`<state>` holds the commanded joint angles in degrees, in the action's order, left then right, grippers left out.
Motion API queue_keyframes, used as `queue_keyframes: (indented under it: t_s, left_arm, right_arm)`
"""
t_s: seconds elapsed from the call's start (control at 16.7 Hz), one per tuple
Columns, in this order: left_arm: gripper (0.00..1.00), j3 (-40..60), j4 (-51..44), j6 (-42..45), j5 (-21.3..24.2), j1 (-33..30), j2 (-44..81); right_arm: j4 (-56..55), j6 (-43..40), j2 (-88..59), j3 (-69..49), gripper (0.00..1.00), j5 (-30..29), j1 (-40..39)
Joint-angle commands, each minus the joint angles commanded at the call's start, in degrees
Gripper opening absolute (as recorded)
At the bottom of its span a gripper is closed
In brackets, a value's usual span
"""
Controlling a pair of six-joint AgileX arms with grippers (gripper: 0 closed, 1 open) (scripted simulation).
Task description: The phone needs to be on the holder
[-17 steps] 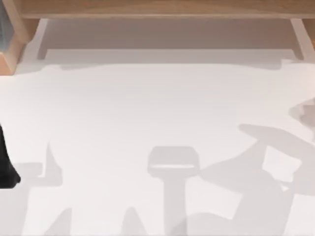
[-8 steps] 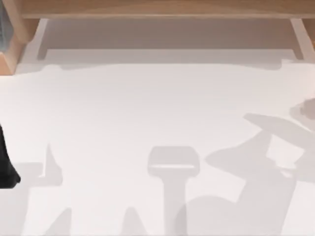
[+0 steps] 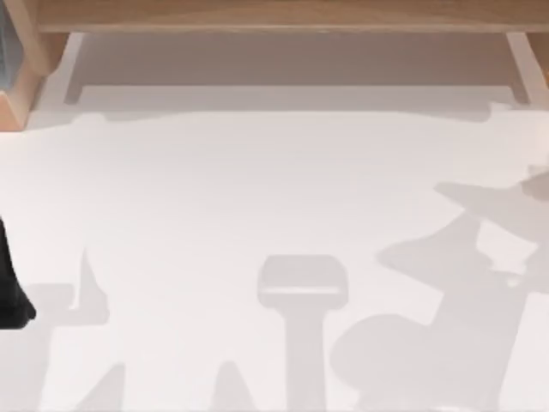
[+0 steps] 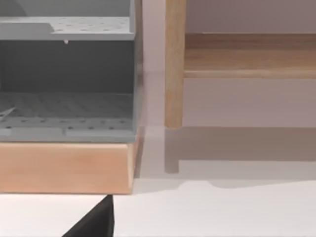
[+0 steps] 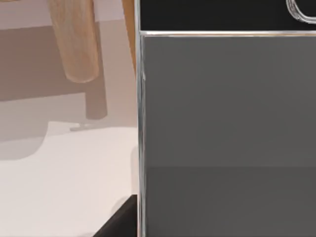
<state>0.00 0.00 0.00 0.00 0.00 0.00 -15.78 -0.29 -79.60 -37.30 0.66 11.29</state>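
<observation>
Right gripper (image 5: pixel 117 223) appears as a dark corner just beside the phone; whether it is open or holding, I cannot tell. Below lies the white flat table top (image 3: pixel 257 189). The flat smartphone with grey screen and black bezel (image 5: pixel 227 123) is close before the right wrist camera, above the table. The left arm (image 3: pixel 9 296) is parked at the table's left edge.

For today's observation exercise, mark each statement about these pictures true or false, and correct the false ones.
1. The phone shows a grey screen in the right wrist view. True.
2. A black bezel with part of a round button borders that screen. True.
3. The table is dark green. False: it is white.
4. A grey perforated rack sits on a wooden base in the left wrist view. True.
5. The phone lies flat in the middle of the table in the top view. False: there the middle of the table carries shadows.
</observation>
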Motion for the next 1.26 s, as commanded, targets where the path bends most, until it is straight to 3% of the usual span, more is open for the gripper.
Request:
queue_keyframes:
  t_s: [0.12, 0.9, 1.26]
  left_arm:
    - [1.0, 0.0, 0.0, 0.0, 0.0, 0.0, 0.0]
    - [1.0, 0.0, 0.0, 0.0, 0.0, 0.0, 0.0]
    - [1.0, 0.0, 0.0, 0.0, 0.0, 0.0, 0.0]
  right_arm:
    - [0.0, 0.0, 0.0, 0.0, 0.0, 0.0, 0.0]
    - [0.0, 0.0, 0.0, 0.0, 0.98, 0.0, 0.0]
    - [0.0, 0.0, 0.0, 0.0, 1.0, 0.0, 0.0]
